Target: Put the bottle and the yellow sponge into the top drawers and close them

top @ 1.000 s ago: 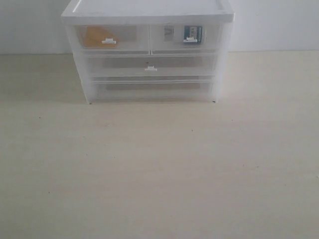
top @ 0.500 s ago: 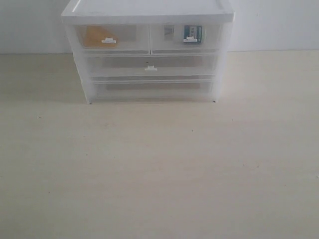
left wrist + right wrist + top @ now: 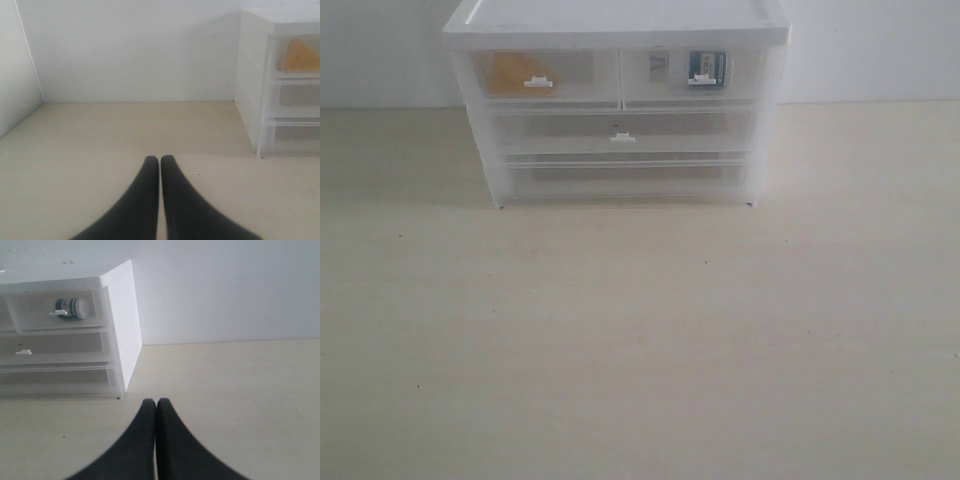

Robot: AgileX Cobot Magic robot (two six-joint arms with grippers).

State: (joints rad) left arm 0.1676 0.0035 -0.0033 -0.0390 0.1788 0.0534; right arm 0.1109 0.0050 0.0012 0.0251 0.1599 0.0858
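Observation:
The white cabinet (image 3: 620, 25) stands at the back of the table. The yellow sponge (image 3: 515, 73) lies inside the closed top left drawer (image 3: 545, 76); it also shows through the drawer wall (image 3: 300, 55). The bottle (image 3: 708, 68) lies on its side in the closed top right drawer (image 3: 695, 75), also seen as the bottle (image 3: 72, 308). My left gripper (image 3: 160, 161) is shut and empty over bare table, off the cabinet's left side. My right gripper (image 3: 156, 403) is shut and empty, off the cabinet's right side. Neither gripper shows in the exterior view.
Two full-width lower drawers (image 3: 622, 135) sit closed under the top pair. A white wall (image 3: 870, 50) runs behind the cabinet, and a side wall (image 3: 15, 75) stands at the table's left. The pale table (image 3: 640, 340) spreads in front.

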